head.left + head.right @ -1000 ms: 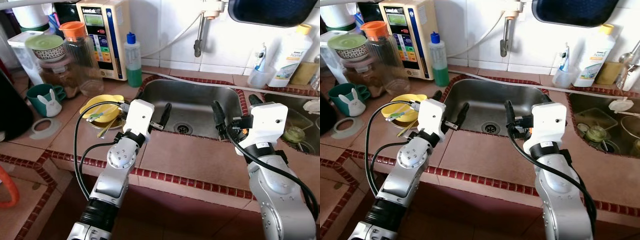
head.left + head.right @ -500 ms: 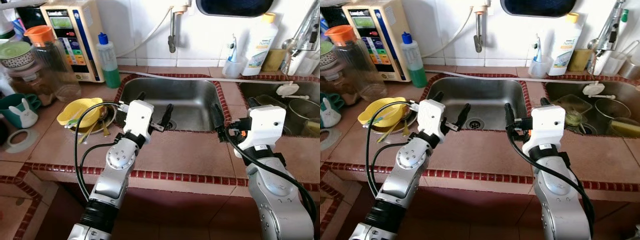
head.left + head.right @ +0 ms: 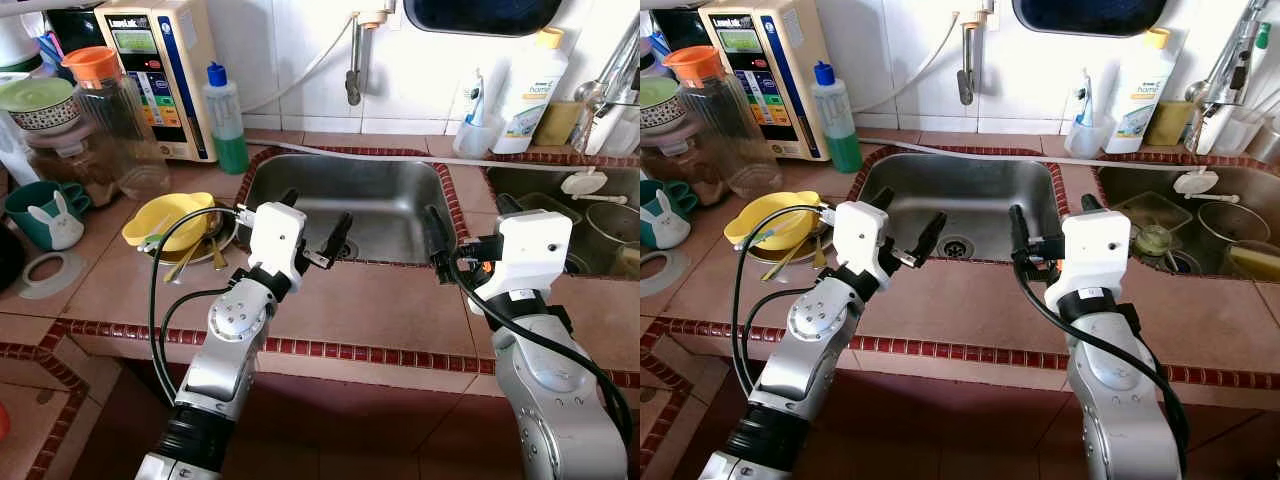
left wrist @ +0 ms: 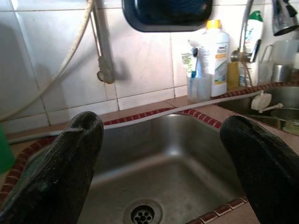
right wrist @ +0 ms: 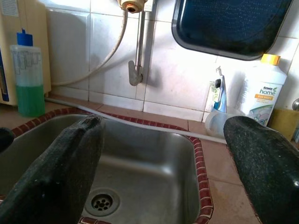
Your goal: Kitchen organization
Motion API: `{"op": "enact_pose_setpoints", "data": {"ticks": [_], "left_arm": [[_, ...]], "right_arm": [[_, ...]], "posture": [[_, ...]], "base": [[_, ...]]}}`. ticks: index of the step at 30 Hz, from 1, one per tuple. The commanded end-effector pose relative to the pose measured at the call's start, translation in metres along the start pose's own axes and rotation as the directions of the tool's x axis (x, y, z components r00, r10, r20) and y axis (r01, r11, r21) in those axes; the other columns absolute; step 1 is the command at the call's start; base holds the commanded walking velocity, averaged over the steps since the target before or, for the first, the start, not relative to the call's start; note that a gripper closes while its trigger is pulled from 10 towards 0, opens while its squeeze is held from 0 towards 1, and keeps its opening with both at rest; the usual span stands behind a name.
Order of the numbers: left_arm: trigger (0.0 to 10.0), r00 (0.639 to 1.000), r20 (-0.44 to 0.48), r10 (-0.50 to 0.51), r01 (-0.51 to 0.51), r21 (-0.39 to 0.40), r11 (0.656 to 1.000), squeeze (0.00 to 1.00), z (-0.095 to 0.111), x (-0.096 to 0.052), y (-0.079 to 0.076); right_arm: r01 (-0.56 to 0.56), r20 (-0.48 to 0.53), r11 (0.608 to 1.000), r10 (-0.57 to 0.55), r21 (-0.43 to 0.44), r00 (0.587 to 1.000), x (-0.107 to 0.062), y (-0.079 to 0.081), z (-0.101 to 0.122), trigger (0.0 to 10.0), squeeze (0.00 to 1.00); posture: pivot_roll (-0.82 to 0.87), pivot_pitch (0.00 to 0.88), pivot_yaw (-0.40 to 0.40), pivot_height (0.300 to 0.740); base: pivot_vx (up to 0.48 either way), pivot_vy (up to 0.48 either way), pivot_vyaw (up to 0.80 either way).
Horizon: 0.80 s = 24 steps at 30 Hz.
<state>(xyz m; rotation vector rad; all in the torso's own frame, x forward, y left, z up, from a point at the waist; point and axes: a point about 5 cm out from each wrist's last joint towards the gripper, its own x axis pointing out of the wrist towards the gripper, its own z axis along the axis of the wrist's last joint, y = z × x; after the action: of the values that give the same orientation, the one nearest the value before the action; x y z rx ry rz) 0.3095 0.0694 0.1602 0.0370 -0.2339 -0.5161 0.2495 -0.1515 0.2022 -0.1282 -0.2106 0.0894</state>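
While we stood before the tiled counter (image 3: 380, 310), both of our arms reached out over its front edge toward the steel sink (image 3: 345, 195). Our left gripper (image 3: 312, 225) hovered above the near rim of the basin, its two black fingers (image 4: 60, 172) spread well apart and holding nothing. Our right gripper (image 3: 470, 228) hung over the basin's right near corner, with its fingers (image 5: 58, 168) likewise spread wide and empty. The sink's drain (image 5: 101, 202) showed between them in the right wrist view, and the basin looked bare.

To our left on the counter sat a yellow bowl (image 3: 170, 218) on a plate with some cutlery beside it, close to our left arm but not touched by it. Behind it stood a clear jug with an orange lid (image 3: 110, 115), a green soap bottle (image 3: 228, 120) and a cream water purifier (image 3: 165, 75) against the wall. A green mug with a rabbit figure (image 3: 45, 212) stood further left.

On the ledge behind the sink stood a white detergent bottle (image 3: 528, 65) and a cup holding a toothbrush (image 3: 472, 125). A second basin (image 3: 1200, 225) to our right held several dishes.
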Motion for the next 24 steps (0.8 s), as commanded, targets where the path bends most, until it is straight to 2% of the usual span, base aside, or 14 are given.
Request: {"op": "enact_pose_setpoints", "data": {"ticks": [1, 24], "left_arm": [[10.0, 1.0, 0.008, -0.007, 0.007, 0.0, 1.0, 0.0, 0.0033, -0.0008, -0.0005], [10.0, 1.0, -0.004, -0.014, 0.014, -0.004, 1.0, 0.0, 0.002, -0.0022, -0.0006]], "right_arm": [[0.0, -0.004, 1.0, 0.0, -0.003, 1.0, 0.0003, 0.0005, -0.002, 10.0, 0.0], [0.0, -0.011, 1.0, 0.0, -0.003, 1.0, 0.0, 0.0007, -0.0036, 10.0, 0.0]], "posture": [[-0.02, 0.0, 0.034, 0.74], [-0.02, 0.0, 0.035, 0.74]], "base": [[0.247, 0.0, 0.0], [0.268, 0.0, 0.0]]}}
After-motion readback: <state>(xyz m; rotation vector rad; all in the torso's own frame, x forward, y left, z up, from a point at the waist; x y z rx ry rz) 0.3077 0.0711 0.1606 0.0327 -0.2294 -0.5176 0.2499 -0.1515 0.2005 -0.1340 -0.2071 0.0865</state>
